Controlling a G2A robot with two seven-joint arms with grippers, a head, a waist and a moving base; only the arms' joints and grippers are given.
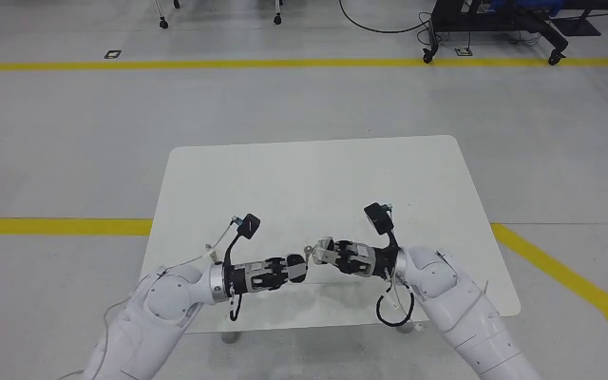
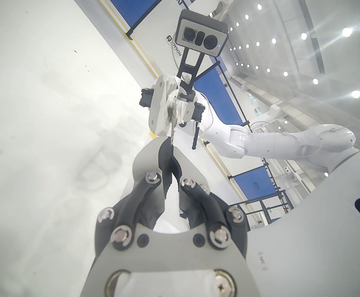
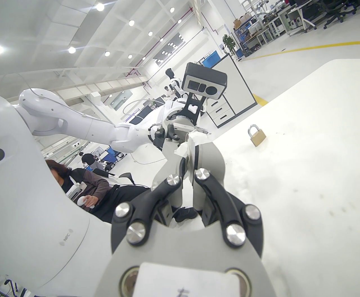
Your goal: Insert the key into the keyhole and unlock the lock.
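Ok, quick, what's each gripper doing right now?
Left gripper: closed on the key.
Right gripper: closed, seemingly on the key's other end.

1. Bright, even light from rows of ceiling lamps [image 3: 72, 50] overhead.
2. Streaked starburst flare around the lamps in the left wrist view.
3. Pale glare across the white table [image 1: 313, 180].
4. Strong fisheye bending toward both wrist views' edges.

A white table [image 1: 313, 171] stands on a pale grey floor [image 1: 95, 123] crossed by yellow lines [image 1: 285, 64]. Round ceiling lights [image 3: 72, 50] shine overhead. A grey drawer cabinet [image 3: 242, 87] and desks [image 3: 295, 17] stand behind.
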